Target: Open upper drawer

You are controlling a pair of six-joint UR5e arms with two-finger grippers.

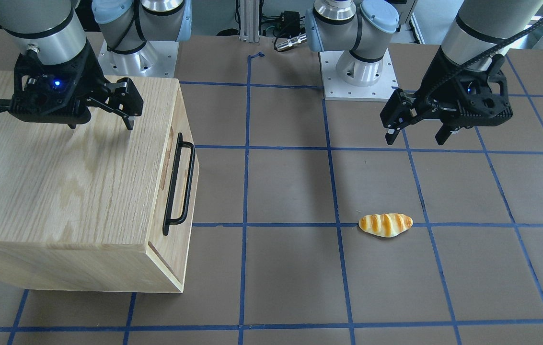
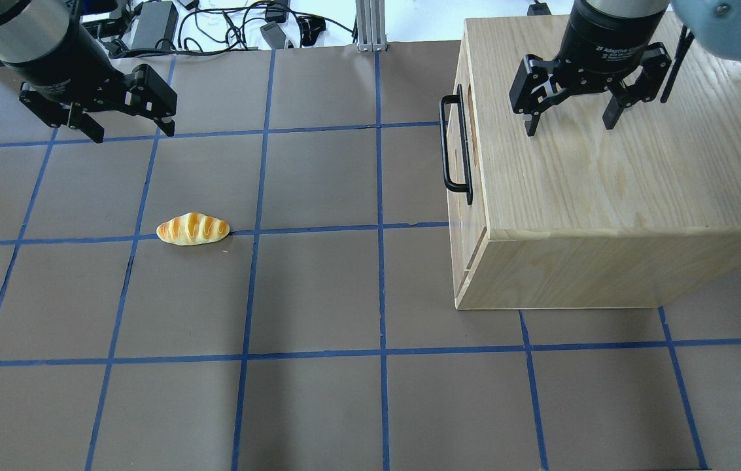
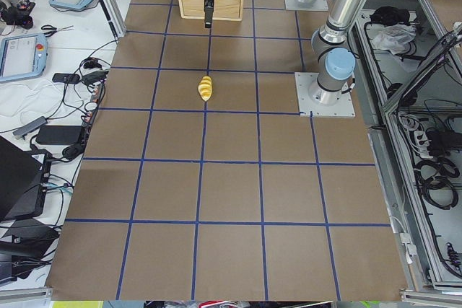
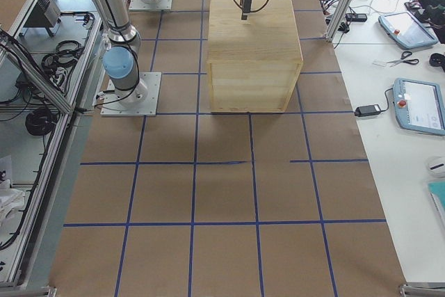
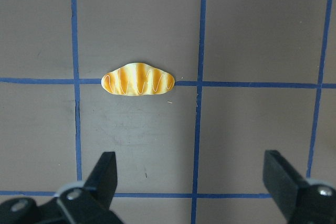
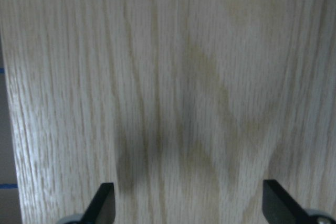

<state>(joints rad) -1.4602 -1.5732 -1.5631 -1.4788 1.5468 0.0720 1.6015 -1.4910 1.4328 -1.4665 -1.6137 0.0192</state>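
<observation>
The upper drawer [image 2: 475,216] sits shut in the front of the oak-grain cabinet [image 2: 605,190], with its long black bar handle [image 2: 456,145] facing the table's middle; the handle also shows in the front-facing view [image 1: 179,184], with a slot cutout [image 1: 168,158] behind it. My right gripper [image 2: 569,127] hovers open and empty over the cabinet top [image 1: 60,182], behind the handle; it also shows in the front-facing view [image 1: 101,125], and its wrist view shows only wood grain. My left gripper [image 2: 133,134] [image 1: 415,140] is open and empty above the table, far from the cabinet.
A striped bread roll [image 2: 192,230] lies on the brown mat on the left arm's side, also in the front-facing view [image 1: 385,224] and in the left wrist view [image 5: 138,80], ahead of the left gripper [image 5: 192,182]. Blue tape lines grid the mat.
</observation>
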